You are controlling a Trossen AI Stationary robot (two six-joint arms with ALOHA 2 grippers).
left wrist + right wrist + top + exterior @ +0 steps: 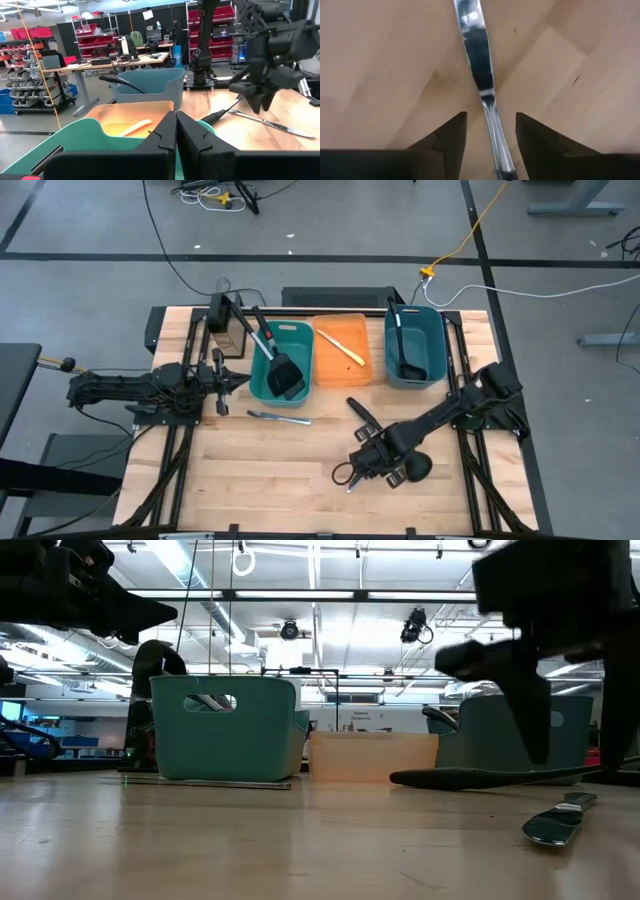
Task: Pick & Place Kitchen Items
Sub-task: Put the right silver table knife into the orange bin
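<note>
Utensils are partly sorted: spatulas [283, 370] in the left teal bin [306, 350], a ladle [405, 360] in the right one, a cream-handled knife [342, 346] in the orange bin [325, 373]. Two knives [279, 417] remain on the bench [260, 470]; right gripper [490, 132], fingers spread, straddles one. Left gripper [176, 142] waits, pressed together.

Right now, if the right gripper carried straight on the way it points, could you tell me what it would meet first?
Most likely the silver knife on the table. The right gripper points down at it, fingers open on either side of its handle. How near the fingertips are to the wood is hard to judge.
</note>
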